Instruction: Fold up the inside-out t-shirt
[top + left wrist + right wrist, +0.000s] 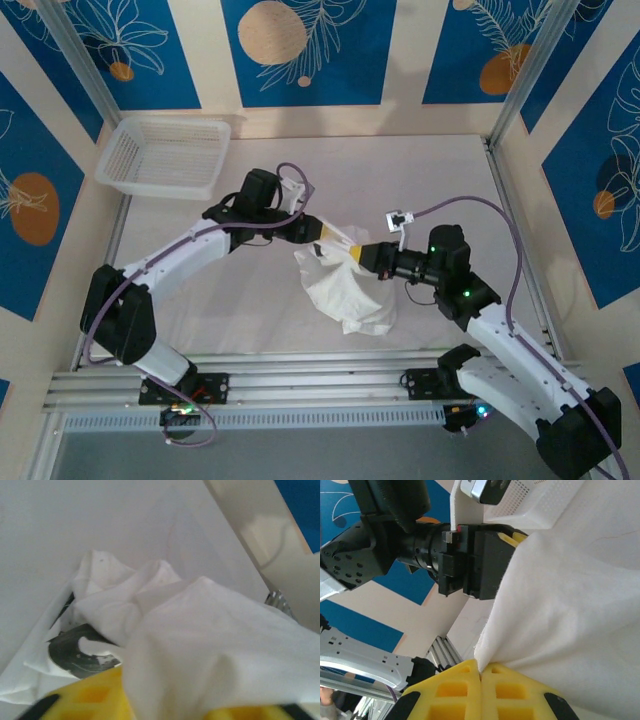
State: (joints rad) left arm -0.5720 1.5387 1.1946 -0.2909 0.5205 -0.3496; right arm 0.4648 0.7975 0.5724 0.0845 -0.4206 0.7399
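The inside-out t-shirt (350, 292) is a crumpled white bundle hanging between both grippers above the middle of the table, its lower part resting on the surface. My right gripper (362, 254) is shut on a top edge of the cloth, and its yellow fingertips (481, 666) meet with the t-shirt (570, 605) pinched between them. My left gripper (338, 236) sits right beside it at the shirt's upper left. Its yellow fingers (85, 700) stand apart, and the t-shirt (200, 630) drapes over the gap. A dark grey print (75, 652) shows on a lower fold.
A white mesh basket (165, 155) stands at the back left corner of the table. An aluminium rail (320, 375) runs along the near edge by the arm bases. Metal frame posts (525, 70) rise at the back corners.
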